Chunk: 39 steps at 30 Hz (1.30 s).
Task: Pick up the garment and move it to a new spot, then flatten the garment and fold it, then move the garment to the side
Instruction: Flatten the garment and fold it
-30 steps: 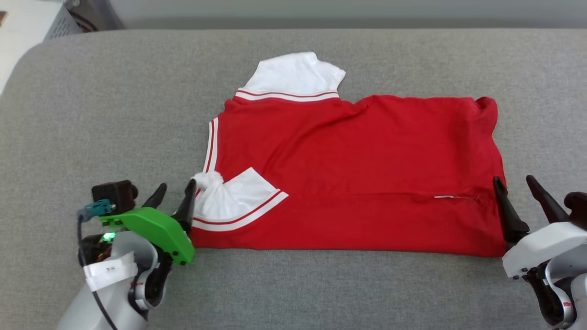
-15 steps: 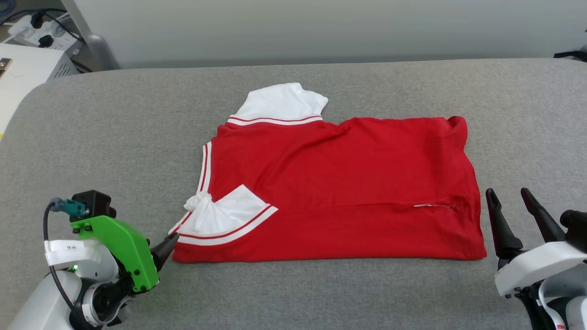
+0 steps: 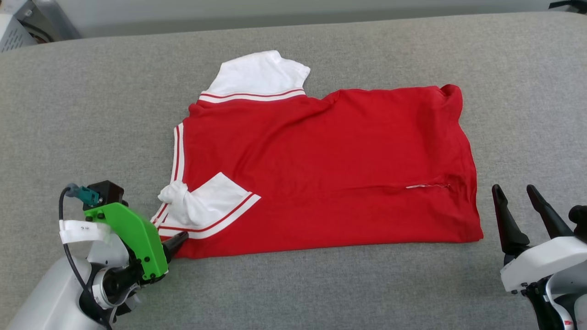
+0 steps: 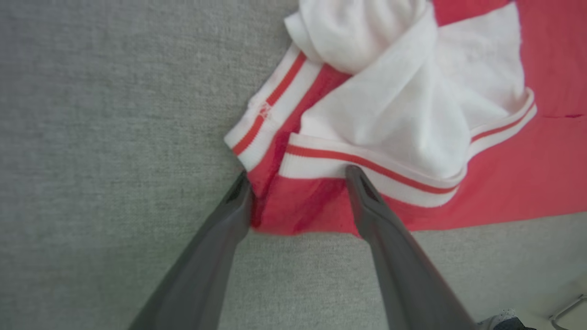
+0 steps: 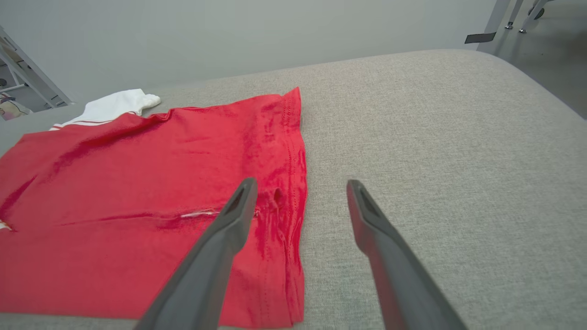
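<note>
Red shirt [image 3: 321, 169] flat on the grey worktop [image 3: 321, 293]; left gripper [image 4: 296, 174] spread wide over its near left corner; right gripper [image 3: 512, 189] spread wide beside its right edge.

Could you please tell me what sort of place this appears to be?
Probably a lab or test room rather than a home: a broad grey fabric-covered surface bears one red garment, a bare pale wall stands behind it, and metal frame legs stand on hard floor beyond.
</note>
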### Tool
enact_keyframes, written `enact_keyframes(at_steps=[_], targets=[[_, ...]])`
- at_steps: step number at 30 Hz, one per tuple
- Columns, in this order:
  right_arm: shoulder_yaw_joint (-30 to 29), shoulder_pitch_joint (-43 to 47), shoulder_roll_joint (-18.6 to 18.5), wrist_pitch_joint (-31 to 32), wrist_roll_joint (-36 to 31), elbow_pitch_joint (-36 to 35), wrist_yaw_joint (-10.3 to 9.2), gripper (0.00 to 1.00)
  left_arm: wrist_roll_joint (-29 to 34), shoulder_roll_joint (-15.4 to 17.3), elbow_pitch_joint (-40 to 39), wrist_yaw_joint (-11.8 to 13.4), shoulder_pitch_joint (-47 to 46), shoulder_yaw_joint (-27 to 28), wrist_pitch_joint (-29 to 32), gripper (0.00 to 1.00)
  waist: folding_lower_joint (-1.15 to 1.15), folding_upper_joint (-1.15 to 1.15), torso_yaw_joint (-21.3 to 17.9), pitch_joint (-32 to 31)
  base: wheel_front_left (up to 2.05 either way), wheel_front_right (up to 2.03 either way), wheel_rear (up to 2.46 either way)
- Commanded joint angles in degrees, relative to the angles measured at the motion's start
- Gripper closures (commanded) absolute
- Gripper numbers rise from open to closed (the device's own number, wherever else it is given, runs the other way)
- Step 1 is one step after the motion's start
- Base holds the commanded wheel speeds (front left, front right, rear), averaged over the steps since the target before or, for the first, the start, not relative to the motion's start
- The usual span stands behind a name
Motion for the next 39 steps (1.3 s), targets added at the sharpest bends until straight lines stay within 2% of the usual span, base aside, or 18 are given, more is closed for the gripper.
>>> enact_keyframes(at_steps=[1,2,3,4,5,6,12,18,22,27,37,38,39], targets=[[-0.5,-0.2,-0.4,0.4,0.5,0.2,-0.04,0.0,-0.2,-1.6,1.2,0.2,0.1,-1.2,0.8,0.0,0.0,0.0,-0.4,0.7,0.0,0.0,0.0],[-0.9,-0.1,-0.4,0.7,0.6,0.3,-0.04,0.0,-0.2,-1.9,1.6,0.1,0.2,-1.7,1.2,0.0,0.0,0.0,-0.4,0.8,0.0,0.0,0.0],[-1.0,0.0,-0.6,1.4,0.9,0.5,-0.04,0.0,-0.4,-2.3,1.9,-0.1,0.3,-2.2,1.6,0.38,0.0,0.0,-0.5,0.7,0.0,0.0,0.0],[-0.9,0.1,-0.9,2.3,1.1,0.8,-0.04,0.0,-0.6,-2.6,2.0,-0.3,0.5,-2.5,1.7,0.53,0.0,0.0,-0.5,0.5,0.0,0.0,0.0],[-0.8,0.1,-1.3,3.1,1.4,0.8,-0.04,0.0,-0.6,-2.8,2.2,-0.7,0.5,-2.6,1.4,0.86,0.0,0.0,-0.4,0.3,0.0,0.0,0.0],[-0.9,0.1,-1.6,3.8,1.9,0.9,-0.04,0.0,-0.9,-3.3,2.3,-1.1,0.6,-2.5,0.9,1.0,0.0,0.0,-0.3,0.1,0.0,0.0,0.0],[-1.3,-0.3,-3.8,10.3,4.6,0.9,-0.04,0.0,-1.4,-4.0,2.0,-2.4,1.0,-1.7,-1.4,1.0,0.0,0.0,0.6,-1.7,0.0,0.0,0.0],[-0.5,-1.6,-7.9,24.0,8.1,2.9,-0.04,0.0,0.8,-2.1,-1.8,-1.9,1.9,-0.6,-4.7,1.0,0.0,0.0,1.7,-3.3,0.0,0.0,0.0],[1.8,-3.1,-10.2,30.6,9.3,3.2,-0.04,0.0,2.1,-1.1,-5.6,-1.1,2.2,-0.4,-5.7,1.0,0.0,0.0,3.0,-3.0,0.0,0.0,0.0],[5.2,-6.8,-11.4,34.0,10.1,4.9,-0.04,0.0,2.8,-0.9,-8.8,-0.4,1.8,-0.4,-5.7,1.0,0.0,0.0,4.2,-0.9,0.0,0.0,0.0],[14.8,-11.7,-12.9,38.0,12.8,13.9,-0.04,0.0,2.8,-1.5,-10.6,-0.3,1.0,-0.9,-5.8,1.0,0.0,0.0,5.3,2.3,0.0,0.0,0.0],[15.7,-11.8,-13.0,38.1,13.2,14.5,-0.04,0.49,2.8,-1.5,-10.6,-0.3,1.1,-0.9,-6.0,1.0,0.0,0.0,5.2,2.5,0.0,0.0,0.0],[16.1,-12.0,-12.9,38.0,13.8,14.9,-0.04,0.77,2.8,-1.5,-10.6,-0.3,1.2,-0.8,-6.1,1.0,0.0,0.0,5.1,2.5,0.0,0.0,0.0]])
